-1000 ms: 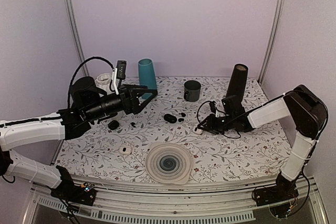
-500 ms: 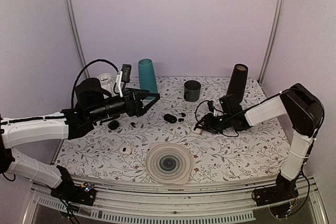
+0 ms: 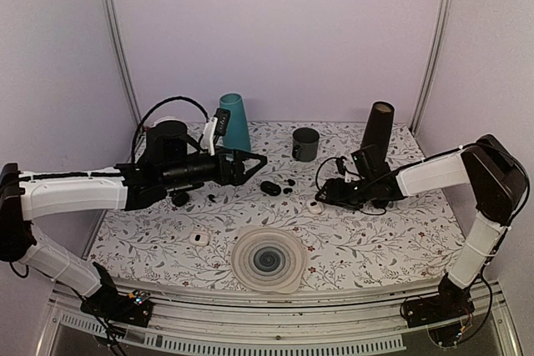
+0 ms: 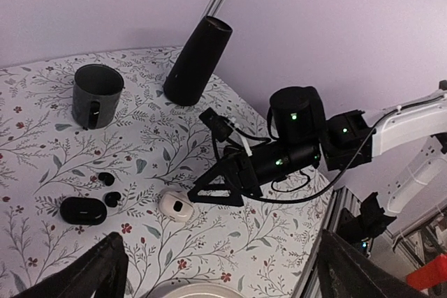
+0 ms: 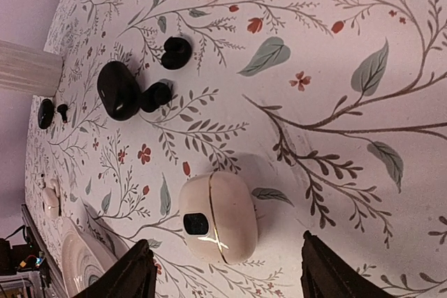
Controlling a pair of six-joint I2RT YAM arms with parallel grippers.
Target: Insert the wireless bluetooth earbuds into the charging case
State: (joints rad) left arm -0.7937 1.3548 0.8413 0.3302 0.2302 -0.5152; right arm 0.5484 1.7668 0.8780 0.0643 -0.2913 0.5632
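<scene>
floral-patterned desk [image 3: 392,239]: teal tumbler [image 3: 235,122] at rear left; dark grey mug [image 3: 305,144] upright at rear centre; tall black tumbler [image 3: 375,132] right of the mug; pale ridged plate [image 3: 267,259], dark swirled centre, near front edge.

I read bare table [image 3: 400,239] between the two tiny glossy black earbuds [image 5: 175,52] and the rounded cream plastic case [image 5: 213,218], a free lane for an end effector. The black oval pebble-like case [image 5: 117,90] lies just beside one bud and blocks that side. The left end effector [image 3: 255,162] and right end effector [image 3: 322,198] flank the group. The grey mug [image 3: 305,143] and tall black cylinder [image 3: 375,135] stand behind, well apart. The round cream ridged plate [image 3: 267,260] occupies the near edge.
</scene>
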